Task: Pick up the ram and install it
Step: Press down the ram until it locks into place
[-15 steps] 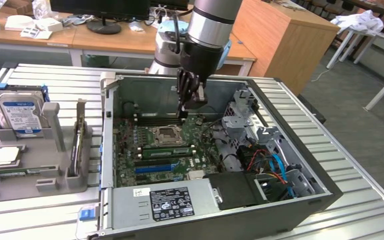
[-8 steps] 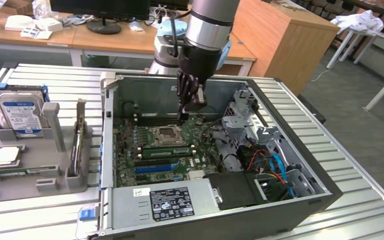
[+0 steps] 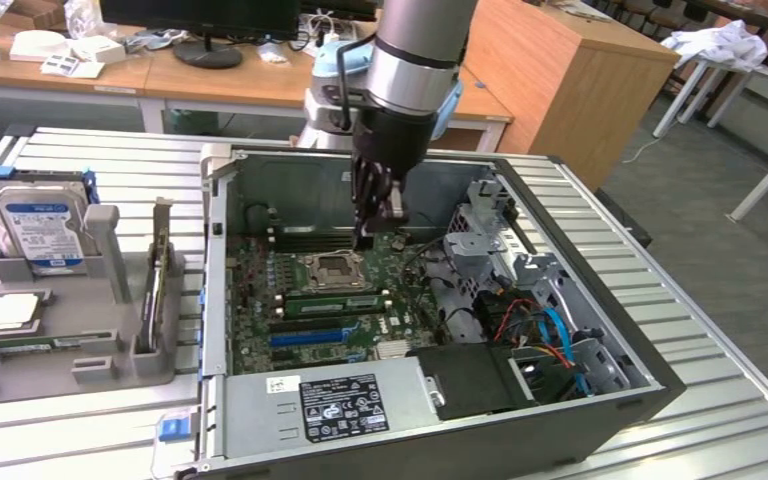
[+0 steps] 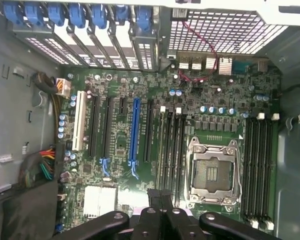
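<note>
The pincer [image 3: 379, 232] hangs inside the open computer case [image 3: 624, 395], just above the motherboard [image 3: 344, 300], pressed together and empty. The ram stands on edge in a motherboard slot, beside the processor socket [image 4: 212, 172].

Ram [image 3: 337, 300]: long, narrow green stick, standing on its long edge in a motherboard slot, running left to right just near of the CPU socket. Label not discernible.

- Table [image 3: 704, 330]: ribbed, dull silver metal.
- Case [image 3: 357, 180]: matt grey sheet metal.
- Motherboard [image 4: 125, 80]: green, slightly glossy.
- Arm [image 3: 418, 60]: smooth, shiny silver.
- Desk [image 3: 544, 70]: smooth wood.
</note>
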### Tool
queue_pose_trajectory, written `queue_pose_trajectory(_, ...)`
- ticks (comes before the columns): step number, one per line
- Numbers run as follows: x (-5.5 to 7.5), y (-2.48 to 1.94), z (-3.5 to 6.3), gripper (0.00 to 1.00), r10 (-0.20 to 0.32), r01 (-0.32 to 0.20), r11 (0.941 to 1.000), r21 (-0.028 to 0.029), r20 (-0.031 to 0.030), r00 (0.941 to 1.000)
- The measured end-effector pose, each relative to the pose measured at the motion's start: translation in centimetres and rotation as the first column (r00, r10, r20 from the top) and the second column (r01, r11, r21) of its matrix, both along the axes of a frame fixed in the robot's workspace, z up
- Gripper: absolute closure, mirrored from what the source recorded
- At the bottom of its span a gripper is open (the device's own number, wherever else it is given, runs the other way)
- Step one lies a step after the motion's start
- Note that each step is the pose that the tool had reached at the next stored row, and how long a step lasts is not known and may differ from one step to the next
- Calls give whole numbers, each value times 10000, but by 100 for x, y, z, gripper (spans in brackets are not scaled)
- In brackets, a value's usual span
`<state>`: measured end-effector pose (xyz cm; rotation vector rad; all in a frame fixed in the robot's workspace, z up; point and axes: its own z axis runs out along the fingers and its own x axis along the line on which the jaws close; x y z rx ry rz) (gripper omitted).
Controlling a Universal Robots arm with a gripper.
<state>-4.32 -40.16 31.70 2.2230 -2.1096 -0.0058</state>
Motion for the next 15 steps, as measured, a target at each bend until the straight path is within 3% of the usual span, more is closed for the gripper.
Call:
queue_pose_trajectory(4, 19, 6, -73, 89, -2, 2, 10000, 1, 8, 10000)
queue_pose_trajectory(11, 328, 34, -173, 89, 1, -1, 10000, 2, 13, 10000)
queue_pose_trajectory(15, 431, 37, -245, 89, 2, -2, 10000, 1, 13, 10000)
